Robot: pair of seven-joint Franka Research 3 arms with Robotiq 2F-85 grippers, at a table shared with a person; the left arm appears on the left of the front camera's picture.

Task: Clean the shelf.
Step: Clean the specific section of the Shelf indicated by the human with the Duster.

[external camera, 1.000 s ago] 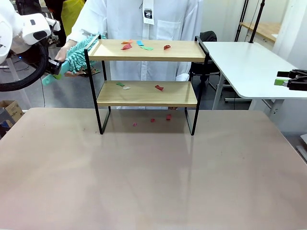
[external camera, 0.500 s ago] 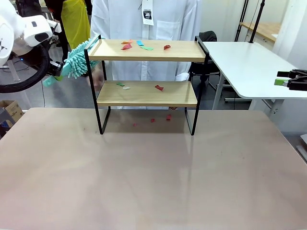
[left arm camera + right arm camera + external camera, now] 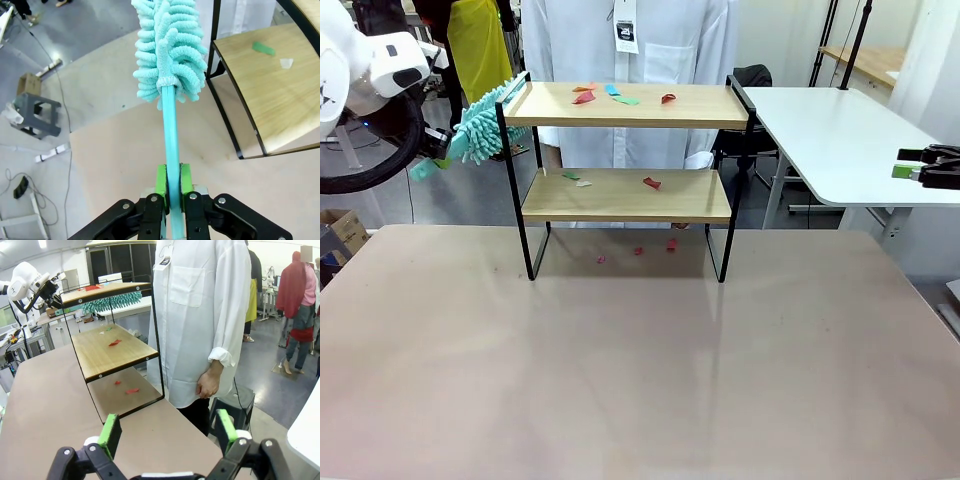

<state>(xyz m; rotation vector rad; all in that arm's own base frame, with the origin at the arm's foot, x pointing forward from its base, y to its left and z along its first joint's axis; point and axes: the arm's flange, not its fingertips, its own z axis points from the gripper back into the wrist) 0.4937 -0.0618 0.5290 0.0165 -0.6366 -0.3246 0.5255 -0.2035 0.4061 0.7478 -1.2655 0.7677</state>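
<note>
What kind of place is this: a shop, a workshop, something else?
Most likely a robotics lab. A white robot arm holds a teal duster beside a small shelf strewn with coloured scraps. A person in a white coat stands across the table, with a second white table behind.

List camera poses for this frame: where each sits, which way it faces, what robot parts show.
Front: fixed on the robot's side, facing across the table at the shelf and the person; left arm enters picture left.
Left wrist: on the left arm, looking along the left gripper, shut on the duster handle, toward the shelf's left end.
Right wrist: on the right arm, beyond the shelf's right end, looking along the open right gripper at shelf and person.
Shared: both wrist views show shelf and duster, from opposite ends.
</note>
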